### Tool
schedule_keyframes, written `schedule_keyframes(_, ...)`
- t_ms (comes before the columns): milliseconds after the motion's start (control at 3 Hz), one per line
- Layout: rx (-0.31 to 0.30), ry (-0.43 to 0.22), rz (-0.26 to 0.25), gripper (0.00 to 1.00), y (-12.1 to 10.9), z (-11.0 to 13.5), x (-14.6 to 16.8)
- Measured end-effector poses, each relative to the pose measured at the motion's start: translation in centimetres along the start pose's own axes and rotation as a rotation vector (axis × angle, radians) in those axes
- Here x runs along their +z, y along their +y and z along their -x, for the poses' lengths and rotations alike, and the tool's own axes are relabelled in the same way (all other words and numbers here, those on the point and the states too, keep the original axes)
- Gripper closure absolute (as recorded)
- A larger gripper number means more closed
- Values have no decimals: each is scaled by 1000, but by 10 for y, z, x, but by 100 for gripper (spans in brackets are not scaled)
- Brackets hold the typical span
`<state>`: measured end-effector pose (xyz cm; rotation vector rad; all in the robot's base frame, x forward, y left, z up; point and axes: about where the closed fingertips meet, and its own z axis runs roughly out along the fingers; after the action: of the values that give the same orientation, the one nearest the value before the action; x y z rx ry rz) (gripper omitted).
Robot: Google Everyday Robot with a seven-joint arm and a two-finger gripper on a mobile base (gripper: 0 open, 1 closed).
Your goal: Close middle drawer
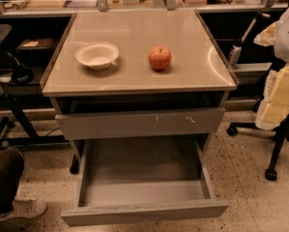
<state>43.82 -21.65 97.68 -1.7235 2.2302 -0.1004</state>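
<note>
The middle drawer is pulled far out of the grey cabinet toward the camera. Its plain grey front panel sits low in the view and its long bare tray is open and holds nothing. Above it is the taller drawer front with small white scratches, which stands slightly out from the cabinet. The lowest front is hidden beneath the open drawer. My gripper and arm are at the right edge of the view.
A white bowl and a red apple sit on the cabinet top. An office chair base stands at the right. A person's leg and shoe are at the lower left, by a dark desk frame.
</note>
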Motion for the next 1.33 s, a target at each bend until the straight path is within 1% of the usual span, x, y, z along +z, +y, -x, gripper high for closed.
schedule_keyframes(333,0,0,0,0,0,0,0)
schedule_keyframes(667,0,0,0,19,0,0,0)
schedule_keyframes(1333,0,0,0,65,0,0,0)
